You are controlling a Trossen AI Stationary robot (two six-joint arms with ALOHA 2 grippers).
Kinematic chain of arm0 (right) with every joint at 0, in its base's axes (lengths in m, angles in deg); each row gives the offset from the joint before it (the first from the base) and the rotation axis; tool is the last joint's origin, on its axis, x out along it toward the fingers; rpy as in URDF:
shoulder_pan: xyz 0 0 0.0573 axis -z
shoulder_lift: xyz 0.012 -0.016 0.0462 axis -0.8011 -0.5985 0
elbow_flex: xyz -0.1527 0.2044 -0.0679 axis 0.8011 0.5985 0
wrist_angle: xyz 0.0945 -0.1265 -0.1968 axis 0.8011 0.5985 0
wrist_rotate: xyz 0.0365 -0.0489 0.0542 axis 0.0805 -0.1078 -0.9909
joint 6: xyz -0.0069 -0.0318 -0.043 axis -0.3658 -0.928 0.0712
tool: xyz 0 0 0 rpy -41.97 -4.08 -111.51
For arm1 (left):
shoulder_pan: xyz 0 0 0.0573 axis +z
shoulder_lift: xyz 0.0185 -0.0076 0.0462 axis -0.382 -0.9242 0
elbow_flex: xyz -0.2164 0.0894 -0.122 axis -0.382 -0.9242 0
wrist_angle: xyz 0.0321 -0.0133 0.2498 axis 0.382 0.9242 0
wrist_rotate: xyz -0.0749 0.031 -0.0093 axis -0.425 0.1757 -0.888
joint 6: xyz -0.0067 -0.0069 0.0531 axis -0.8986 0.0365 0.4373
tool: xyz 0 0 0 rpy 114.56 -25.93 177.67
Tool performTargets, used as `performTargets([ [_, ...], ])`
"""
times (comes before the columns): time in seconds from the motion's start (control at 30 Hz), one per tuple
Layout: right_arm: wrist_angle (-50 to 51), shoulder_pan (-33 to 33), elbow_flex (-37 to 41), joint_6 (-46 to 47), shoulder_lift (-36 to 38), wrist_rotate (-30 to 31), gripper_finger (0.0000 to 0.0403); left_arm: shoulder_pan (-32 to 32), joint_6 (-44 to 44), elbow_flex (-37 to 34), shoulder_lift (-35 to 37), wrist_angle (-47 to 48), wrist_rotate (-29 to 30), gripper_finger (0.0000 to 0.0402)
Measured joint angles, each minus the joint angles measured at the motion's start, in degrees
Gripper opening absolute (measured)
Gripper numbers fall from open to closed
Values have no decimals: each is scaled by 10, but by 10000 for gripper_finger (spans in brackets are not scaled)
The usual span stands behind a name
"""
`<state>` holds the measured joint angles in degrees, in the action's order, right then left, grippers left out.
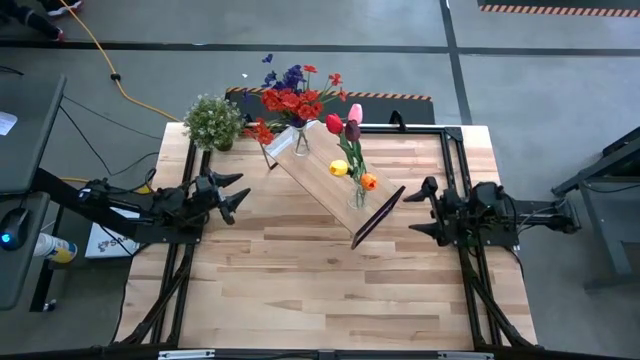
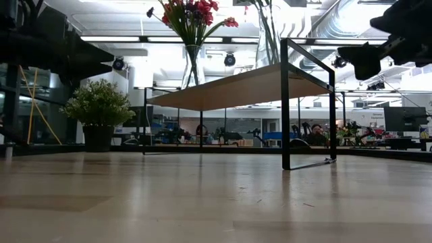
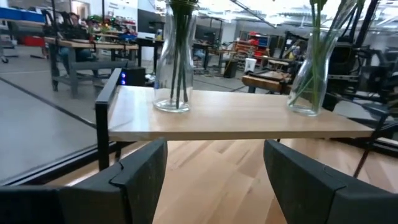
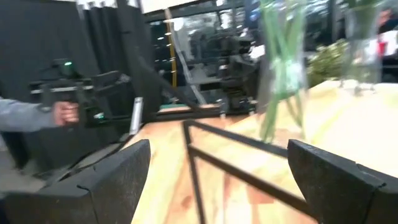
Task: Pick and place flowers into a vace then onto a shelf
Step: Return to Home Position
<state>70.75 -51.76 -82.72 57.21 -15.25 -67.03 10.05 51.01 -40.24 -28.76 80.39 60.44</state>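
The light-wood shelf (image 1: 335, 185) with black frame legs stands slantwise on the table. Two clear glass vases stand on its board. One vase (image 1: 301, 142) holds red sprays and purple sprigs (image 1: 292, 95). The other vase (image 1: 358, 195) holds tulips (image 1: 348, 128) in red, pink, dark maroon, yellow and orange. My left gripper (image 1: 238, 198) is open, above the table left of the shelf, facing both vases (image 3: 173, 62) (image 3: 311, 68). My right gripper (image 1: 418, 207) is open, right of the shelf's black end frame (image 4: 205, 155), near the tulip vase (image 4: 283, 81). Neither gripper touches anything.
A bushy green potted plant (image 1: 213, 122) stands at the table's far left corner. Bare plank tabletop (image 1: 320, 290) stretches from the shelf to the near edge. Beyond the table, a person's hand (image 4: 62, 112) holds a dark device. Cables lie on the floor to the left.
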Motion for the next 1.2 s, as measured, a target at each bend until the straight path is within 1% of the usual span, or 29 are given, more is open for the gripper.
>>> performTargets([
  [0.1,-7,0,0,-17,0,31,365,0,6,0,0,0,3,299],
  [0.4,-3,0,0,-41,0,73,365,0,13,0,0,1,8,299],
  [0.73,12,0,0,-59,0,175,365,0,27,0,-7,2,14,298],
  [0.93,28,0,0,-67,0,184,366,0,21,0,-28,2,19,298],
  [1.2,51,0,0,-33,0,208,367,0,16,0,-40,2,19,299],
])
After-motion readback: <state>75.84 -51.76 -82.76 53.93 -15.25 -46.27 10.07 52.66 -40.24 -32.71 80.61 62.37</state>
